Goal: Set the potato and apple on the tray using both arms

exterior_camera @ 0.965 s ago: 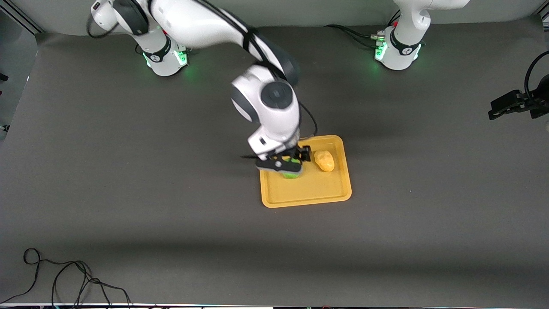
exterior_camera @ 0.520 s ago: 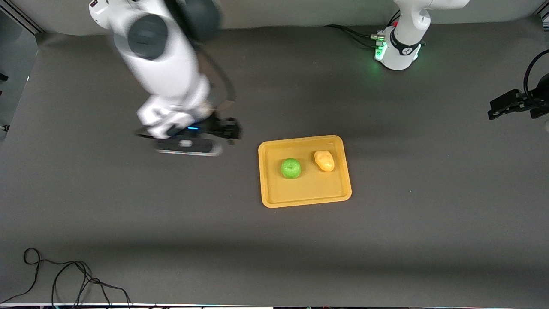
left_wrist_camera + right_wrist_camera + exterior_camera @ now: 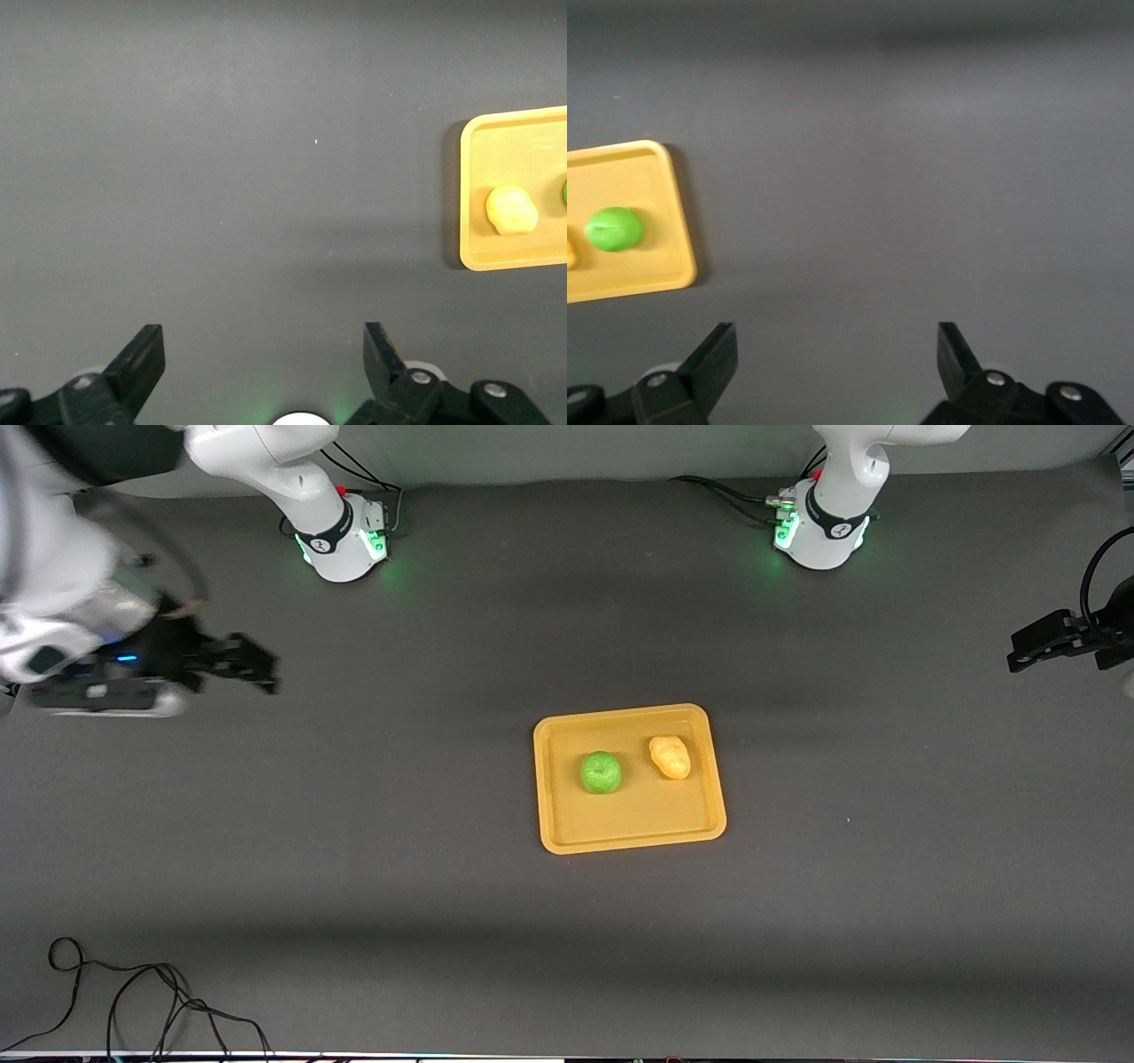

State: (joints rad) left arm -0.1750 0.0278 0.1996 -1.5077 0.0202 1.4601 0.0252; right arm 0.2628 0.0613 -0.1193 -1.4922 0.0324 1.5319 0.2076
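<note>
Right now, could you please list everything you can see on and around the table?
tray: one, orange-yellow, on the table near its middle.
apple: one, bright green, in the tray, toward the right arm's end.
potato: one, yellow-tan, in the tray beside the apple, toward the left arm's end.
table: one, dark grey.
cable: one, black, looped on the table's edge nearest the front camera, at the right arm's end.
right gripper: one, black, open, empty, over the table's right-arm end.
left gripper: one, black, open, empty, over bare table at the left arm's end.
</note>
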